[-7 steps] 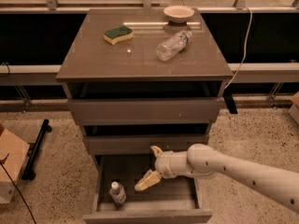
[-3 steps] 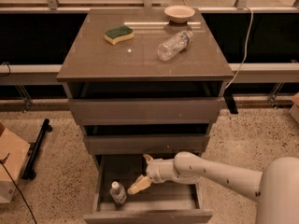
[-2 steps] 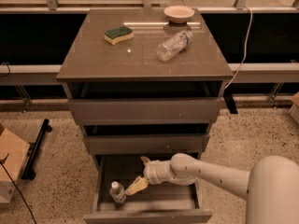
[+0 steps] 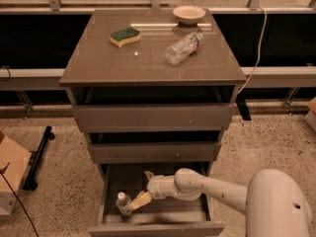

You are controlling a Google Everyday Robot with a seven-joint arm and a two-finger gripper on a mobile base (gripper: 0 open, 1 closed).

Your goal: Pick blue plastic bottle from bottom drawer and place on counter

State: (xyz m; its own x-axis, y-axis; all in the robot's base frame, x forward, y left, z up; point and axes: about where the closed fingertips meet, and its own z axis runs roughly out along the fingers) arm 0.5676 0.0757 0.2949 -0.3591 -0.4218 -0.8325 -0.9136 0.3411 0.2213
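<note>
Compared with the moment before, the claw (image 4: 138, 189) has been brought a little more to the left and lower inside the bottom drawer (image 4: 163, 229), which is pulled out at the lower centre of the frame. Its lower finger (image 4: 140, 200) is now seen right against the blue plastic bottle (image 4: 121, 202), where a small gap was still visible earlier. The bottle itself has not been moved. The claw is held wide open and nothing is gripped by it: the upper finger (image 4: 148, 174) points up towards the back of the drawer, well apart from the lower one. The white arm (image 4: 207, 186) is stretched in from the lower right of the frame. The bottle is placed upright on the drawer floor, in the front left part. It is small and stubby, with a pale translucent body and a white cap on top; its blue colour can hardly be recognised in the dim drawer. On the desk (image 4: 148, 68), in the upper part of the frame, the things are left as before: a green and yellow sponge (image 4: 125, 36), a bowl (image 4: 189, 14) at the back edge, and a clear water bottle (image 4: 183, 47) lying on its side.
</note>
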